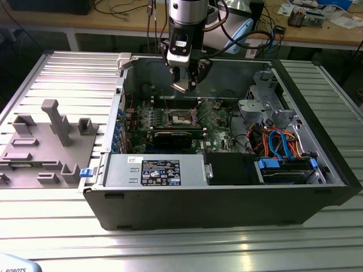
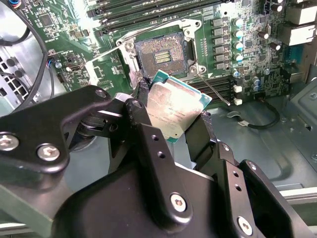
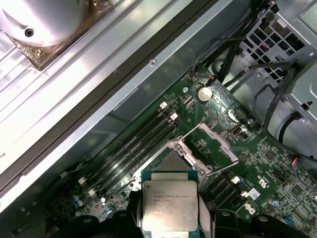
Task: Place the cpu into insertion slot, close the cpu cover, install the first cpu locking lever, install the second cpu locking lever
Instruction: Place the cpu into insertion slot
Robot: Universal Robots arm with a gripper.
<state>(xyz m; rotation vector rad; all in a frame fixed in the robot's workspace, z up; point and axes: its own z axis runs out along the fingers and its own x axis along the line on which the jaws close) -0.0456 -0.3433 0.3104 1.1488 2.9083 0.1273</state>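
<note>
Well off to the exterior view's left of my end effector (image 1: 185,85), a grey fixture block (image 1: 57,122) sits on the ribbed counter (image 1: 170,249), clear of the work. I hang inside the open computer case (image 1: 227,204), above the green motherboard (image 1: 218,129). My fingers (image 2: 140,111) are clamped on two opposite edges of the cpu (image 2: 174,106), with its metal top turned up toward my wrist. I judge that grip leaves its underside free to seat. Below and slightly ahead of my end effector lies the insertion slot (image 2: 161,55), its dark centre bare; the chip is held above it, not yet touching. Just past the slot the cpu cover (image 3: 220,139) stands swung up, and a thin locking lever (image 2: 214,90) is sprung free, which keeps the slot open to me. Farther to the exterior view's right of me sit the drive bays, with blue and orange cables (image 1: 278,141).
</note>
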